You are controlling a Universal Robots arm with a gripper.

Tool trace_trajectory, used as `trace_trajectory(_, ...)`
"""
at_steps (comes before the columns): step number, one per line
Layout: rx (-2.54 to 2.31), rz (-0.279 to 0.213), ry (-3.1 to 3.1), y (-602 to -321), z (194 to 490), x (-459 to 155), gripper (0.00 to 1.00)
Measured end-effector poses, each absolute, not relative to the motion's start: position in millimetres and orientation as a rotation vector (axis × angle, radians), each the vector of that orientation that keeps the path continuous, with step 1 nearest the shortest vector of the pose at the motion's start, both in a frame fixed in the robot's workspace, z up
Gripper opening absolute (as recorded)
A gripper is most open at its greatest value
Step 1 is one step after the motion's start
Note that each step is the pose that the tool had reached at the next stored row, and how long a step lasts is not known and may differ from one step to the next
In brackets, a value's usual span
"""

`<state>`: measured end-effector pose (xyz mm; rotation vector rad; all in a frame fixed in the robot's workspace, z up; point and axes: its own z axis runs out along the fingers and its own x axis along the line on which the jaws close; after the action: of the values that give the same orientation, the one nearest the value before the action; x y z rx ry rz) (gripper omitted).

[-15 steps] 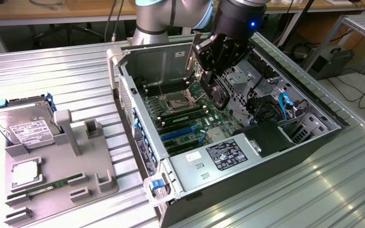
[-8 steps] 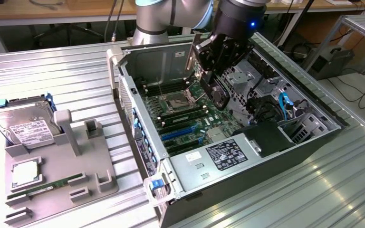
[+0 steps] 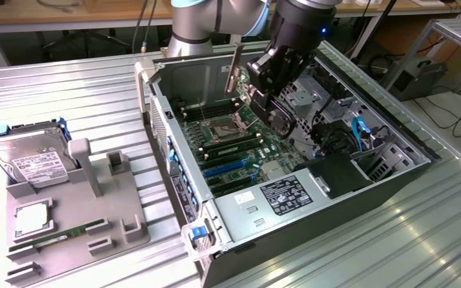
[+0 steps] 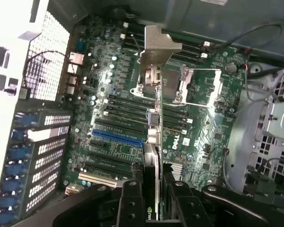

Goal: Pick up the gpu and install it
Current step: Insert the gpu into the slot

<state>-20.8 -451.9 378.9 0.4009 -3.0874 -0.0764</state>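
The gripper (image 3: 269, 84) clamps the gpu (image 3: 281, 115), apparently hanging just above the motherboard (image 3: 232, 150).

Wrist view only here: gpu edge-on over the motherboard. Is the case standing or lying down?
Observer: Lying down. The case rests open side up on the ribbed table.
Operator: What's outside it?
Observer: At the exterior view's left, a grey holder carries a hard drive and a memory stick.
Operator: How's the card hanging?
Observer: The gripper holds the gpu tilted, fan showing, its bracket standing upward above the open case.
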Motion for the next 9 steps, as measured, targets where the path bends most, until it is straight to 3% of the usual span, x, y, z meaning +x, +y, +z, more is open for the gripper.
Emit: trace_trajectory(9, 0.669, -0.072, -3.039, -451.9, 377.8, -20.8, 0.26)
